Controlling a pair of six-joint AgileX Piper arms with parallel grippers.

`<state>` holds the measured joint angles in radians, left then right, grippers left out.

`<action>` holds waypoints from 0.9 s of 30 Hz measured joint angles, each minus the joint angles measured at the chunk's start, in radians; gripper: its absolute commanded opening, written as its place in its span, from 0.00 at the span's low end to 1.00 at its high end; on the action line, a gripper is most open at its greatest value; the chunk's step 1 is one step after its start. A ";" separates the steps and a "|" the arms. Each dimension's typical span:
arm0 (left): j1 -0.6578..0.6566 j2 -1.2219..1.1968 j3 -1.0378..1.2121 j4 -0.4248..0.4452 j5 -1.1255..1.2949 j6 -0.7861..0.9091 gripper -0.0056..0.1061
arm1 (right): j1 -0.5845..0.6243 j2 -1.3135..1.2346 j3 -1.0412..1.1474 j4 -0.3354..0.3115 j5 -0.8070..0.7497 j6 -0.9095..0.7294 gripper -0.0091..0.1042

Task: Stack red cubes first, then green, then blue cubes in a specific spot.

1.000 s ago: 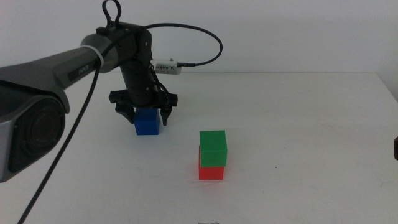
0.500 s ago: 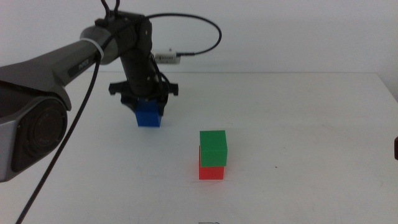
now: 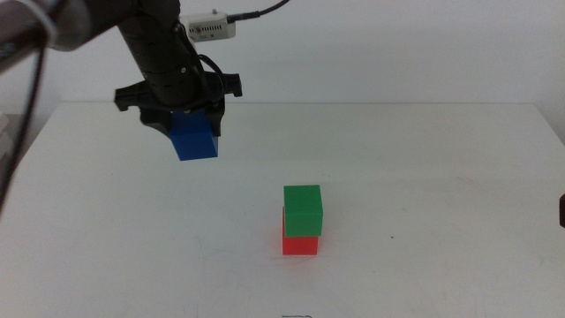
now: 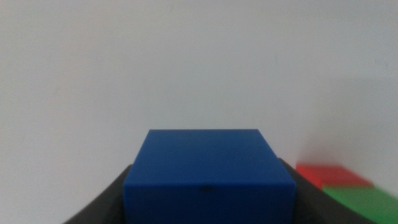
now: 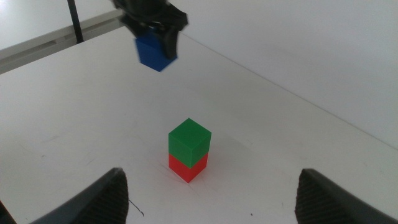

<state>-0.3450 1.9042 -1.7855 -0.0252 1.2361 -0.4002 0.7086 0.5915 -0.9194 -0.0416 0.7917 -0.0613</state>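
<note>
Hiding its jaws, left gripper (image 3: 188, 124) clamps blue cube (image 3: 194, 140).

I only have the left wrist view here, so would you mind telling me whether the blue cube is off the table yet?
Observer: Yes. In the middle view the left gripper holds the blue cube in the air, clear of the table.
Operator: Thank you. Is green already on red?
Observer: Yes, the green cube sits on the red cube, slightly offset.
Operator: And where is the right arm?
Observer: The right gripper waits with jaws open, back from the stack.
</note>
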 measured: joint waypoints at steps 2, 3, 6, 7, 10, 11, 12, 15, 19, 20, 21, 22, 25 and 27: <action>-0.061 -0.078 0.057 0.064 0.008 -0.075 0.04 | 0.000 0.000 0.000 0.000 0.000 0.000 0.91; -0.091 -0.107 0.073 0.101 0.010 -0.106 0.04 | 0.000 0.000 0.000 0.000 0.000 0.000 0.91; -0.204 -0.152 0.081 0.171 0.013 -0.212 0.04 | 0.000 0.000 0.000 0.000 0.000 0.000 0.91; -0.230 -0.154 0.078 0.179 0.012 -0.240 0.04 | 0.000 0.000 0.000 0.000 0.000 0.000 0.91; -0.304 -0.137 0.055 0.190 0.014 -0.294 0.04 | 0.000 0.000 0.000 0.000 0.000 0.000 0.91; -0.325 -0.122 0.040 0.193 0.015 -0.308 0.04 | 0.000 0.000 0.000 0.000 0.000 0.000 0.91; -0.344 -0.104 0.027 0.193 0.015 -0.315 0.04 | 0.000 0.000 0.000 0.000 0.000 0.000 0.91; -0.389 -0.044 -0.022 0.192 0.014 -0.339 0.04 | 0.000 0.000 0.000 0.000 0.000 0.000 0.91; -0.417 0.027 -0.068 0.168 0.011 -0.342 0.04 | 0.000 0.000 0.000 0.000 0.000 0.000 0.91; -0.418 0.035 -0.070 0.160 0.010 -0.342 0.04 | 0.000 0.000 0.000 0.000 0.000 0.000 0.91; -0.418 0.043 -0.071 0.153 0.009 -0.343 0.04 | 0.000 0.000 0.000 0.000 0.000 0.000 0.91; -0.418 0.049 -0.071 0.149 0.009 -0.348 0.04 | 0.000 0.000 0.000 0.000 0.000 0.000 0.91; -0.418 0.061 -0.071 0.147 0.009 -0.364 0.04 | 0.000 0.000 0.000 0.000 0.000 0.000 0.91; -0.418 0.061 -0.071 0.153 0.008 -0.368 0.04 | 0.000 0.000 0.000 0.000 0.000 0.000 0.91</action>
<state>-0.7633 1.9651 -1.8562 0.1276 1.2443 -0.7684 0.7086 0.5915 -0.9194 -0.0416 0.7917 -0.0613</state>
